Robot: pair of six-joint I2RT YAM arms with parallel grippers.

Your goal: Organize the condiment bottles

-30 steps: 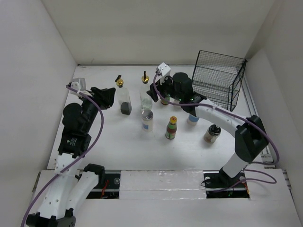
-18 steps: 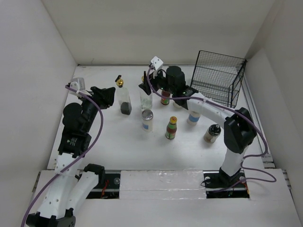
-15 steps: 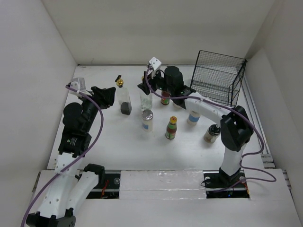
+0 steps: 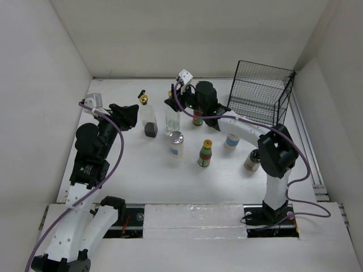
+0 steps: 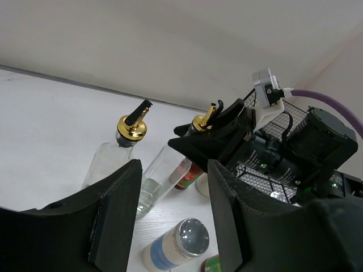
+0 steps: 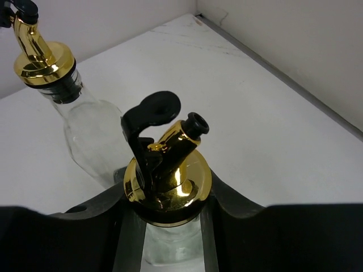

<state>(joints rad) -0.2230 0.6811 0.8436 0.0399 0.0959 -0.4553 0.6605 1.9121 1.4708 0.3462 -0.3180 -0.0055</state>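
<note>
Two gold-spouted bottles, one gripped

Right gripper (image 6: 167, 205) clamped on neck of clear gold-spouted bottle (image 6: 168, 170), fingers (image 6: 108, 218) pressed against collar on both sides; base cut off in wrist view. Stands at back of table (image 4: 142, 170), just beside second gold-spouted bottle (image 4: 149, 120). Left gripper (image 5: 174, 170) narrowly parted, holding nothing. Red-labelled bottle (image 4: 197, 118) and black-lidded jar (image 4: 252, 161) partly hidden by right arm. Labels unreadable.
</note>
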